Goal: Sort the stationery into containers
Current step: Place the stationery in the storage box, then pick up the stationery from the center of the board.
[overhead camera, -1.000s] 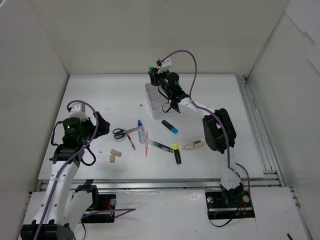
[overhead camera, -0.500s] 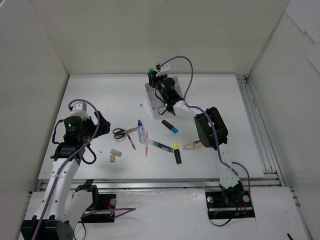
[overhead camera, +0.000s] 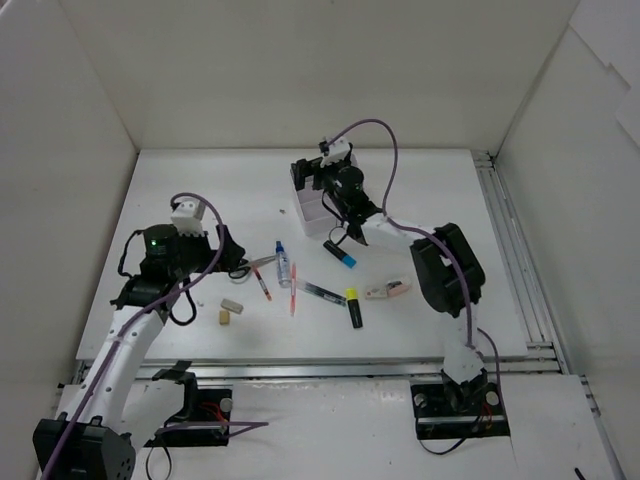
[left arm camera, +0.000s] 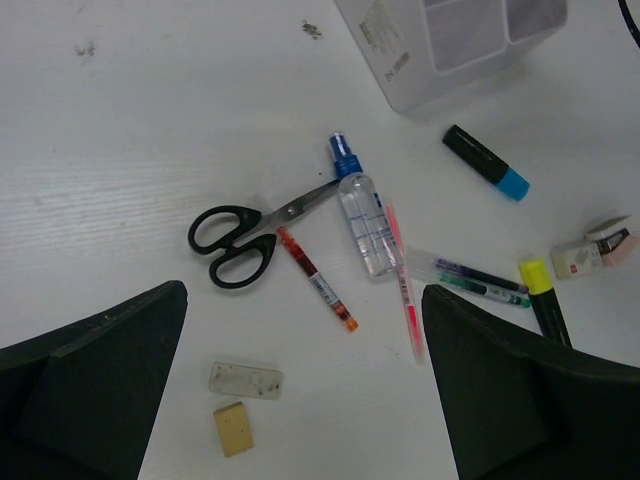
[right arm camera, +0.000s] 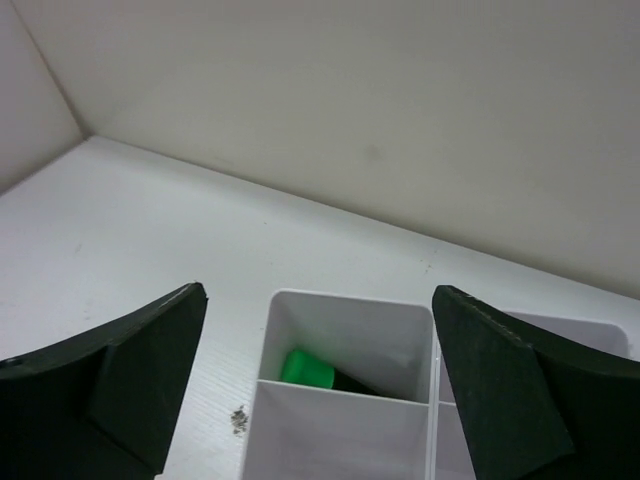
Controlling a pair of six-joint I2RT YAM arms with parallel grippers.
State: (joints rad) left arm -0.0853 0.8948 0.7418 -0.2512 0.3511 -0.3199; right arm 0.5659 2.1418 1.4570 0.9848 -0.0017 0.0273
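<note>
My right gripper hangs open over the white containers. A green-capped highlighter lies loose in the far left compartment. My left gripper is open and empty above the table. Ahead of it lie black scissors, a blue-capped bottle, a red pen and a pink pen. A white eraser and a beige eraser lie between its fingers, below them.
A blue-capped highlighter lies near the containers' front. Pens in a clear sleeve, a yellow-capped highlighter and a pink-and-white eraser lie to the right. White walls close in the back and sides.
My right gripper has opened and the green-capped highlighter has dropped from it into the far left compartment. My left arm has swung right, toward the scissors.
</note>
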